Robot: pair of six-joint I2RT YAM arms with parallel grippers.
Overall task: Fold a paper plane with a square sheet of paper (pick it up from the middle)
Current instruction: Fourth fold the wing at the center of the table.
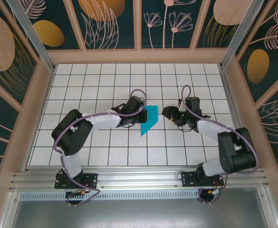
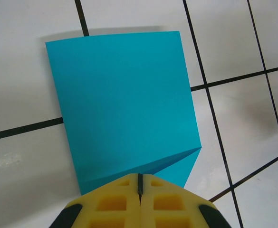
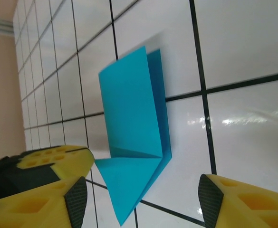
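Starting from the 6 o'clock edge of the bench (image 1: pixel 105 156), where both arms are bolted, we find each arm reaching in toward the middle.

The left pincer (image 2: pixel 139 184) is pressed together, with no gap between its yellow pads. Its tips sit at the near edge of the square sheet of paper (image 2: pixel 124 104), over a small folded corner. Most likely a layer is caught between the pads.

The right pincer (image 1: pixel 167 113) is spread and holds nothing. It stands near the sheet's 3 o'clock side but apart from it.

The sheet lies at the centre of the bench, between the two pincers. It is already doubled over, with one corner turned into a triangular flap. In the right wrist view the upper layer lifts off the lower one along its open edge, so the crease is not set flat.

We judge the paper very light, thin and limp. It will slide on the glossy tiles, spring back at soft creases, and crumple or tear under a hard pinch. A free edge or the raised upper layer offers the better hold, with the other pincer pinning the sheet down. No dart shape has formed yet.
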